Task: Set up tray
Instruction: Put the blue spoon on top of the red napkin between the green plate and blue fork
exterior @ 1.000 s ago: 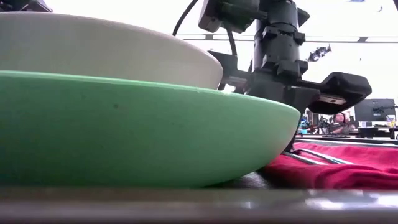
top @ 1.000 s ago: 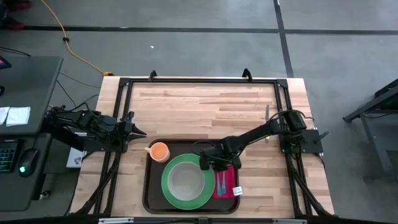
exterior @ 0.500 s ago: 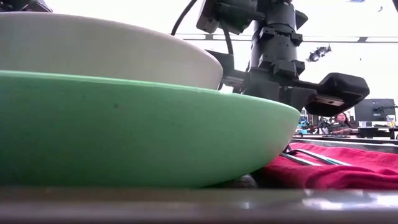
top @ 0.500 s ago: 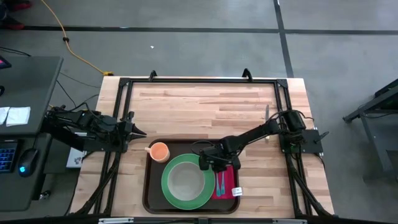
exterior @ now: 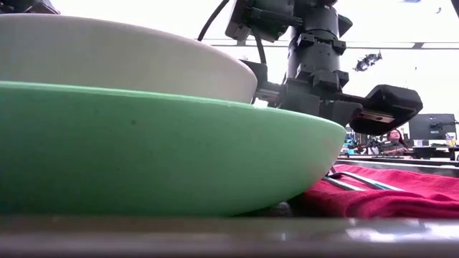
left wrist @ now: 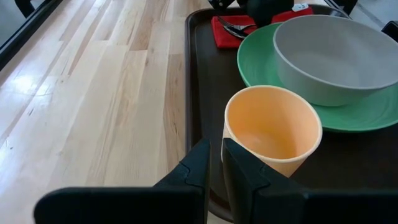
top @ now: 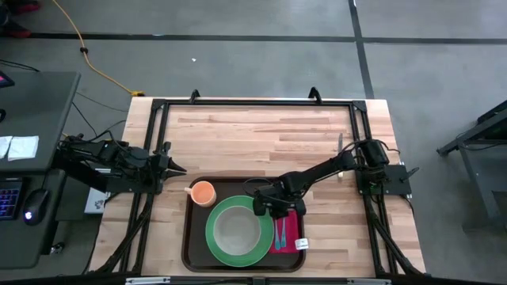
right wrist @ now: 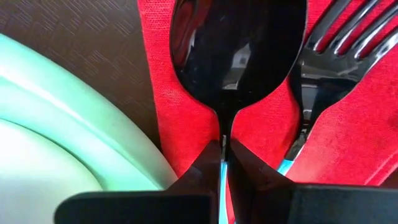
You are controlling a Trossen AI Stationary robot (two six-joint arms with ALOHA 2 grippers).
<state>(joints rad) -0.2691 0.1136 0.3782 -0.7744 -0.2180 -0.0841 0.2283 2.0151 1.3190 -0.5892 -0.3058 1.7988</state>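
Tray, right gripper hiding spoon

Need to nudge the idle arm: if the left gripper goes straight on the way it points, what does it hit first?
Most likely the orange cup, dead ahead of the left gripper on the tray; the gap is hard to judge.

orange cup, grey bowl on green plate — spoon, fork on red napkin.
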